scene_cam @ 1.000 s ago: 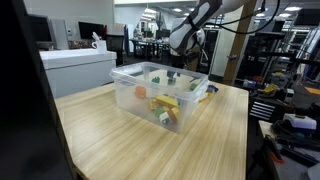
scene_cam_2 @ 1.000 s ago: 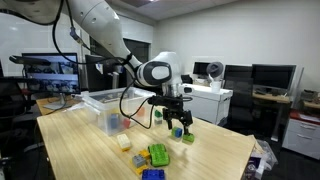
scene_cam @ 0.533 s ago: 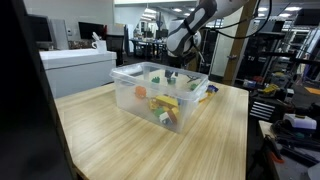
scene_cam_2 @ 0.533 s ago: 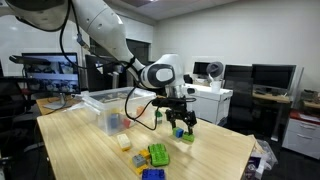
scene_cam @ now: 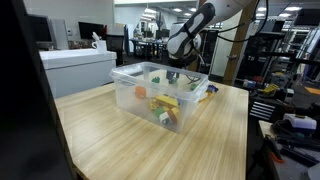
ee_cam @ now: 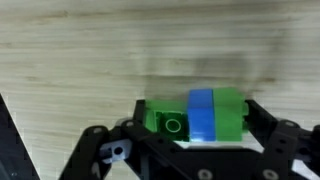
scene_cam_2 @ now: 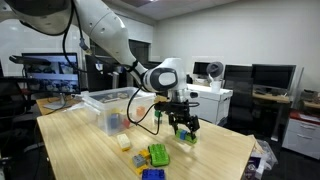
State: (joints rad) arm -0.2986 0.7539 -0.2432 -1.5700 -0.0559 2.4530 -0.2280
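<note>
In the wrist view a green block (ee_cam: 165,118) with a blue band (ee_cam: 202,115) around its middle lies on the wooden table (ee_cam: 100,50). My gripper (ee_cam: 195,108) straddles it, one black finger close at each end; the jaws stand wide and open. In an exterior view the gripper (scene_cam_2: 183,128) is low over the table, just above this block (scene_cam_2: 187,137). From the opposite side, the arm (scene_cam: 185,35) reaches down behind a clear bin (scene_cam: 160,90), which hides the fingers.
The clear plastic bin (scene_cam_2: 105,105) holds several coloured blocks. Loose pieces lie near the table's front edge: a yellow one (scene_cam_2: 125,142), a green one (scene_cam_2: 158,154) and a blue one (scene_cam_2: 150,173). Desks and monitors stand around the table.
The gripper has come down and shifted slightly sideways, until its fingers flank the green and blue block. The block has moved slightly.
</note>
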